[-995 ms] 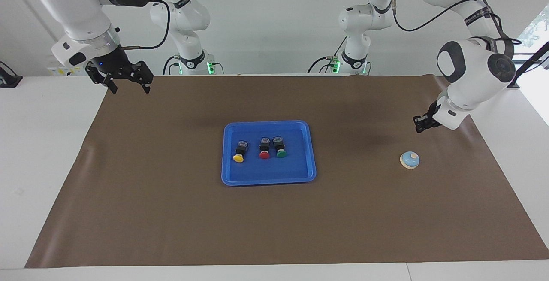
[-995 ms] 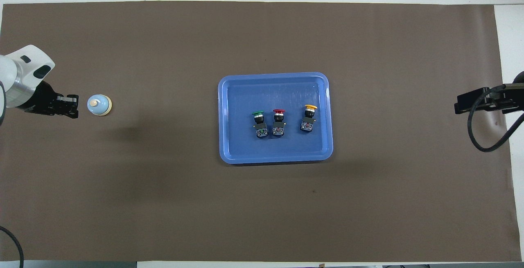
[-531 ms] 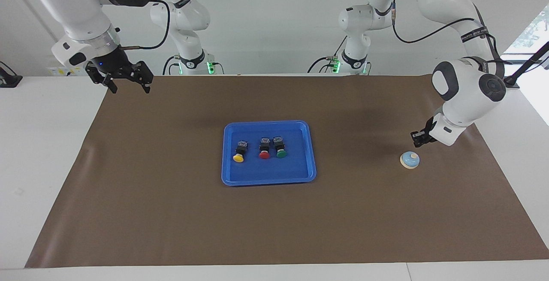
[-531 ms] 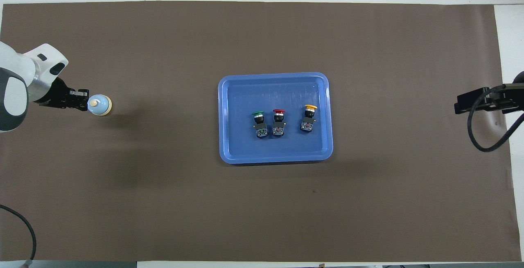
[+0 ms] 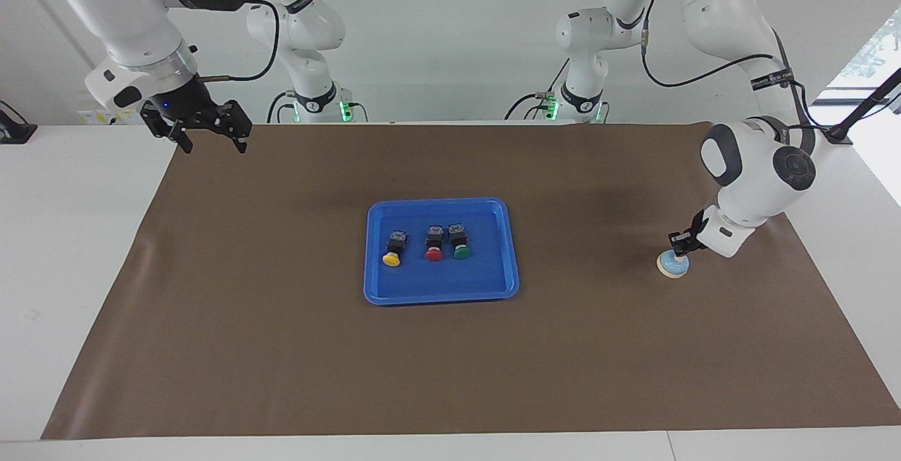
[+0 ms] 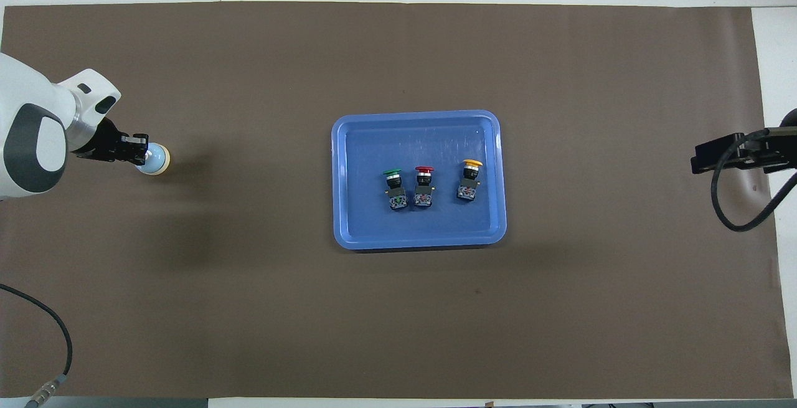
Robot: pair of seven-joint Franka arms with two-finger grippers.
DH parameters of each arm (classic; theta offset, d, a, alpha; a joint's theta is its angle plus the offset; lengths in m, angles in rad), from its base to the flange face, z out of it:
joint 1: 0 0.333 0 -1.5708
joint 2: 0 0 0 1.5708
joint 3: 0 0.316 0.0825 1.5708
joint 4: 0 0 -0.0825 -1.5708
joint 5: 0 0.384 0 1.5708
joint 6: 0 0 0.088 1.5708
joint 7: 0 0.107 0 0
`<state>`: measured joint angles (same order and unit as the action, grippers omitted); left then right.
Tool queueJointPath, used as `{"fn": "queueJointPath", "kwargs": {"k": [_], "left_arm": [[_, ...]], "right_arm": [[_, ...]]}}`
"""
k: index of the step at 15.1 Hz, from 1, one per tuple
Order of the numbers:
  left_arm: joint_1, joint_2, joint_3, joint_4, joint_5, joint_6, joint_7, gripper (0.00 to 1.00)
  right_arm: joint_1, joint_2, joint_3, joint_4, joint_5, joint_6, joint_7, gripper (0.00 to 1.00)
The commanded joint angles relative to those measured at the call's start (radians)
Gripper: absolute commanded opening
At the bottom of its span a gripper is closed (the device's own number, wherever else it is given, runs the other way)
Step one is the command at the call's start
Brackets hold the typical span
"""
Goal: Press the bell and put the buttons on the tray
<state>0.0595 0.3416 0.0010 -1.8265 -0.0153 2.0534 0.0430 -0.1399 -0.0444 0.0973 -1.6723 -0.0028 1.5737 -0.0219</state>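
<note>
Two Franka arms are working over a brown mat on the desk. Waiting with jaws standing wide apart and holding nothing, the right gripper (image 5: 205,134) is hanging over the mat's right edge, clear of the work. Three black-bodied push buttons, yellow-capped (image 5: 393,248), red-capped (image 5: 433,244) and green-capped (image 5: 460,242), are lying in a row inside the shallow bright-blue plastic tray (image 5: 442,293) at mid-desk, so that part looks done. Bending steeply down, the left gripper (image 5: 679,243), jaws closed into one blunt tip, is meeting the small light-blue domed bell (image 5: 670,266), apparently to ring it.
</note>
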Motion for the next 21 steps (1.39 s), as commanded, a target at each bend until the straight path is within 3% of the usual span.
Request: {"fn": "queueJointPath", "kwargs": {"k": [1,4,5,6,7,12,19,21], "left_arm": [[0.005,0.013,0.002,0.073,0.015,-0.085,0.009,0.0],[0.003,-0.03,0.008,0.2,0.015,-0.308,0.011,0.0],[0.002,-0.055,0.008,0.232,0.015,-0.379,0.009,0.13],[-0.001,-0.082,0.007,0.239,0.014,-0.427,0.011,0.43],[-0.006,-0.123,0.007,0.233,0.014,-0.459,0.009,0.99],[-0.017,-0.269,-0.002,0.2,0.006,-0.591,0.006,1.0],[-0.017,-0.303,-0.002,0.199,-0.008,-0.595,0.011,1.0],[-0.02,-0.358,-0.002,0.146,-0.008,-0.604,0.011,1.0]], "right_arm": [[-0.015,-0.012,0.012,-0.007,-0.009,-0.011,-0.024,1.0],[-0.015,-0.012,0.012,-0.007,-0.009,-0.011,-0.024,1.0],[-0.015,-0.012,0.012,-0.007,-0.009,-0.011,-0.024,1.0],[-0.015,-0.012,0.012,-0.007,-0.009,-0.011,-0.024,1.0],[-0.015,-0.012,0.012,-0.007,-0.009,-0.011,-0.024,1.0],[-0.015,-0.012,0.012,-0.007,-0.009,-0.011,-0.024,1.0],[-0.015,-0.012,0.012,-0.007,-0.009,-0.011,-0.024,1.0],[-0.015,-0.012,0.012,-0.006,-0.009,-0.011,-0.024,1.0]]}}
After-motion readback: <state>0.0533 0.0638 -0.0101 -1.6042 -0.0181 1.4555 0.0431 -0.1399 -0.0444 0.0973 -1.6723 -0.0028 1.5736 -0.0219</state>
